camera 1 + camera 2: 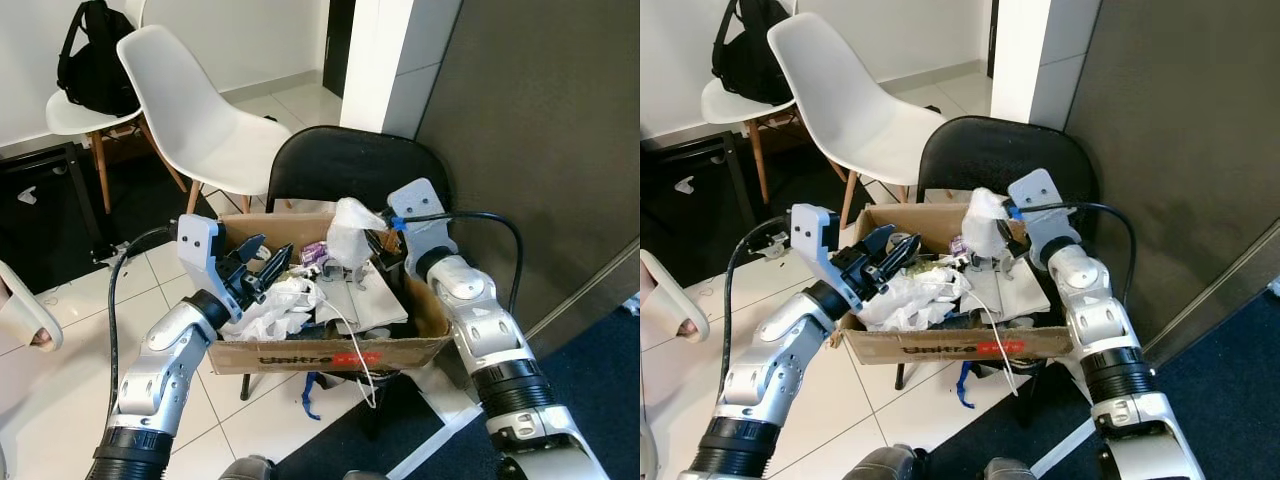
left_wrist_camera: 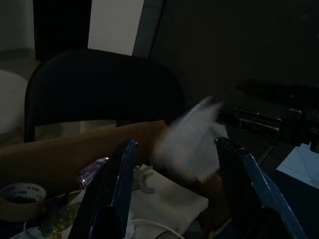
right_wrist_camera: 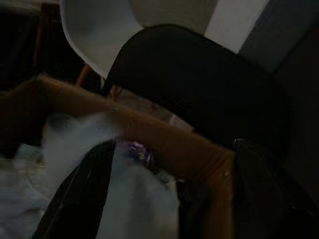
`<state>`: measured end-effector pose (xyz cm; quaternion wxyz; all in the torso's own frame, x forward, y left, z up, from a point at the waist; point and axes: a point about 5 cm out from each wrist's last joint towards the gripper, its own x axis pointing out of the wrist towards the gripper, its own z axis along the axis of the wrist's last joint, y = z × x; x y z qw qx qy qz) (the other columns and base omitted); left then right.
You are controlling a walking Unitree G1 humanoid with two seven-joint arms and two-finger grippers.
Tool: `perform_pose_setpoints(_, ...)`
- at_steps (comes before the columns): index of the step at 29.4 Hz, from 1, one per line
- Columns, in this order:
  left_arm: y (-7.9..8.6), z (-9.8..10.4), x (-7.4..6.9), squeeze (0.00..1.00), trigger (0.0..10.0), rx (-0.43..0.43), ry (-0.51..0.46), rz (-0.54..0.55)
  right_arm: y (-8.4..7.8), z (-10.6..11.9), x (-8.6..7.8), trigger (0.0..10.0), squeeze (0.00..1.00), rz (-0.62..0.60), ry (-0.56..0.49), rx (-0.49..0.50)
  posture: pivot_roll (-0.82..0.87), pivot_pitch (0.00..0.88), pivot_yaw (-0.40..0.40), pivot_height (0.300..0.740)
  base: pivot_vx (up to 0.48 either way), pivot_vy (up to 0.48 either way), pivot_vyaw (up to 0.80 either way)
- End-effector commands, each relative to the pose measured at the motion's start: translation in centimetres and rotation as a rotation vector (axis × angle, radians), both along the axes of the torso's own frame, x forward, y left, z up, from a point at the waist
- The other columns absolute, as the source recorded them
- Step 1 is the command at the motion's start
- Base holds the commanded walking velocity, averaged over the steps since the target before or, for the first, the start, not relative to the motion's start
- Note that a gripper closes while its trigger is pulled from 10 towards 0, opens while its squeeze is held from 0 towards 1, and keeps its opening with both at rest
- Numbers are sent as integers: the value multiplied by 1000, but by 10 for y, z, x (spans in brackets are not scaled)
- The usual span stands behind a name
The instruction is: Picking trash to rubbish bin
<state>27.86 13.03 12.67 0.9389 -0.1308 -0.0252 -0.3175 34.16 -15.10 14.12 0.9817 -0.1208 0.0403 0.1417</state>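
A cardboard box (image 1: 330,355) sits on a chair (image 1: 350,165), with crumpled paper (image 1: 275,305) at its left side and a tape roll (image 2: 20,199) inside; another chair (image 1: 195,115) stands behind to the left, and a backpack (image 1: 95,55) rests on a third chair further left

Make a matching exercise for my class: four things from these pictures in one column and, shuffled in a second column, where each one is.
Things
1. brown cardboard box
2. black backpack
3. roll of beige tape
4. crumpled white paper

Places
A. on the seat of a white plastic chair by the wall
B. at the right gripper, above the box
C. on the seat of the black chair
D. inside the box, near the left gripper

Pairs: 1-C, 2-A, 3-D, 4-B
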Motion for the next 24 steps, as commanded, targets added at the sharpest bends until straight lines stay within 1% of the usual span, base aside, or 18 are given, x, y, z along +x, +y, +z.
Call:
perform_pose_setpoints(1,-1,0,-2,0,10000,-1,2,-13,0,17,5,10000,0,-22,-37,22,-15,0,-35,740,0,0,0)
perform_pose_setpoints(4,-1,1,-2,0,10000,7,-1,-16,5,36,11,10000,0,-11,-98,-85,-17,0,-26,740,0,0,0)
perform_pose_setpoints(5,-1,1,-2,0,10000,8,-1,-17,6,40,12,10000,0,-5,-107,-110,-16,0,-28,740,0,0,0)
perform_pose_setpoints(6,-2,1,-2,0,10000,11,-3,-19,9,43,15,10000,0,17,-95,-158,-14,0,-33,740,0,0,0)
perform_pose_setpoints(7,-2,1,-2,0,10000,14,-5,-21,16,39,18,10000,0,78,-10,-253,-12,0,-37,740,0,0,0)
perform_pose_setpoints(8,-2,1,-2,0,10000,14,-5,-21,16,39,18,10000,0,78,-10,-253,-12,0,-37,740,0,0,0)
perform_pose_setpoints(9,-2,1,-2,0,10000,15,-5,-21,19,35,18,10000,0,108,44,-297,-12,0,-37,740,0,0,0)
perform_pose_setpoints(11,-3,1,-2,0,10000,15,-7,-19,23,36,19,10000,0,112,94,-233,-6,0,-45,740,0,0,0)
perform_pose_setpoints(13,-3,1,-2,0,10000,13,-8,-17,25,40,19,10000,0,105,99,-160,-15,0,-42,740,0,0,0)
perform_pose_setpoints(14,-3,1,-2,0,10000,13,-8,-17,25,40,19,10000,0,105,99,-160,-15,0,-42,740,0,0,0)
perform_pose_setpoints(16,-3,1,-2,0,10000,10,-11,-12,25,47,16,10000,0,122,38,-16,-17,0,-43,740,0,0,0)
perform_pose_setpoints(17,-3,1,-2,0,10000,10,-11,-12,25,47,16,10000,0,122,38,-16,-17,0,-43,740,0,0,0)
perform_pose_setpoints(18,-2,2,-1,0,10000,15,-18,-3,24,59,12,10000,0,161,-63,141,-22,0,-43,740,0,0,0)
perform_pose_setpoints(19,-2,2,-1,0,10000,15,-18,-3,24,59,12,10000,0,161,-63,141,-22,0,-43,740,0,0,0)
perform_pose_setpoints(20,-2,3,0,0,10000,22,-26,9,21,66,10,10000,0,176,-116,253,-20,0,-46,740,0,0,0)
perform_pose_setpoints(22,0,5,4,0,10000,32,-46,54,10,72,3,10000,0,168,-161,440,-21,0,-48,740,0,0,0)
perform_pose_setpoints(23,0,5,4,0,10000,32,-46,54,10,72,3,10000,0,168,-161,440,-21,0,-48,740,0,0,0)
perform_pose_setpoints(24,2,7,6,0,10000,37,-56,80,6,68,0,10000,0,157,-161,470,-20,0,-49,740,0,0,0)
